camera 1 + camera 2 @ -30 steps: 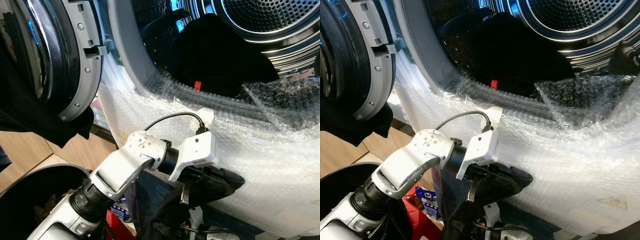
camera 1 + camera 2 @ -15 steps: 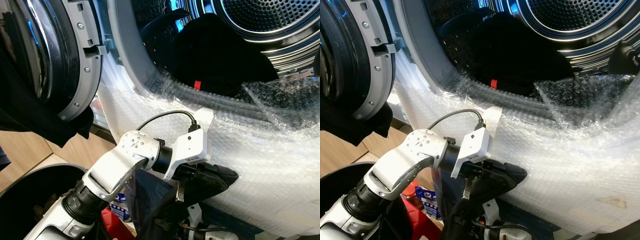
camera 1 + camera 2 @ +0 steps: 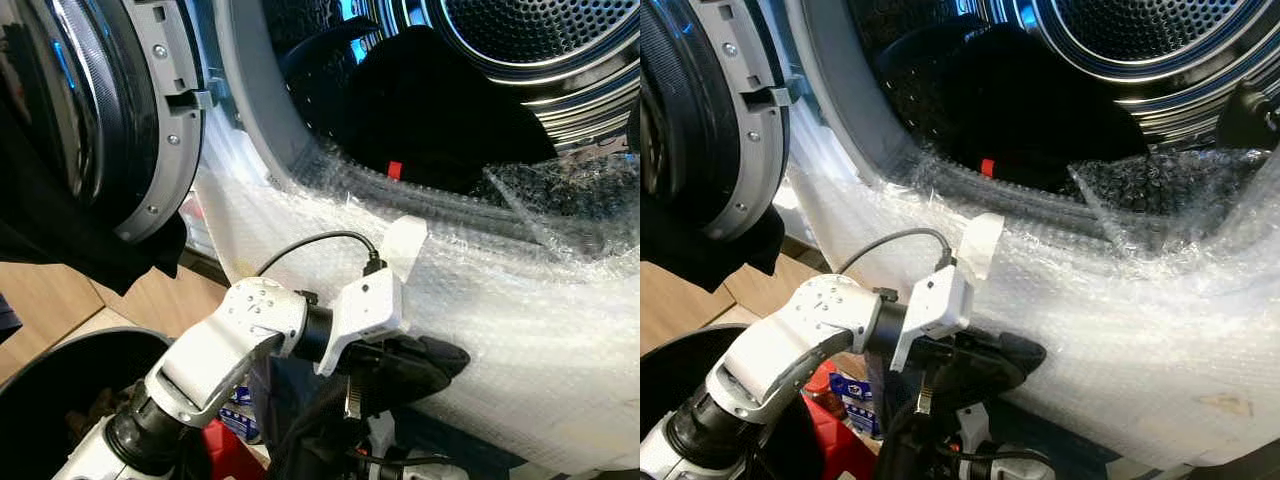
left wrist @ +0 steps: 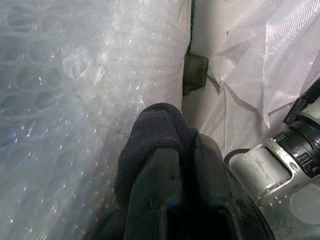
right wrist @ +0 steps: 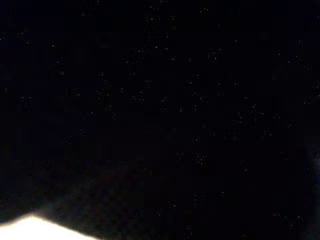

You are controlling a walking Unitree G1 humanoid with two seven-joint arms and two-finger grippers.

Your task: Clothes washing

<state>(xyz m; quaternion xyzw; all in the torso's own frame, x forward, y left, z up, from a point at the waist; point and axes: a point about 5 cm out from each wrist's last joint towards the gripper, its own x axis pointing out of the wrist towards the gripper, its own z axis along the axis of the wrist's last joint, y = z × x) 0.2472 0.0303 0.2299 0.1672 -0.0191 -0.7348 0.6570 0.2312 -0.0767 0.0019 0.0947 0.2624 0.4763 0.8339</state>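
Hanging at the far left, the open washer door (image 3: 100, 110) carries a black cloth (image 3: 60, 240) draped below it, with a dark round basket (image 3: 60, 400) underneath, presumably the source of the laundry. Moving right, the left gripper (image 3: 400, 365) sits low against the bubble wrap (image 3: 520, 330) that covers the washer's front, its fingers (image 4: 165, 190) pinched together on a dark garment (image 4: 155, 135). That garment wraps over the fingertips and trails down below the wrist, so its long axis runs roughly vertical, with the gripped end pointing up and right toward the drum opening (image 3: 440, 110). Holding it by one end likely lets the rest hang free for lifting over the padded lip. Inside the drum, dark clothes (image 3: 450, 120) already lie. The right wrist view is nearly black, so the right gripper's state cannot be told.
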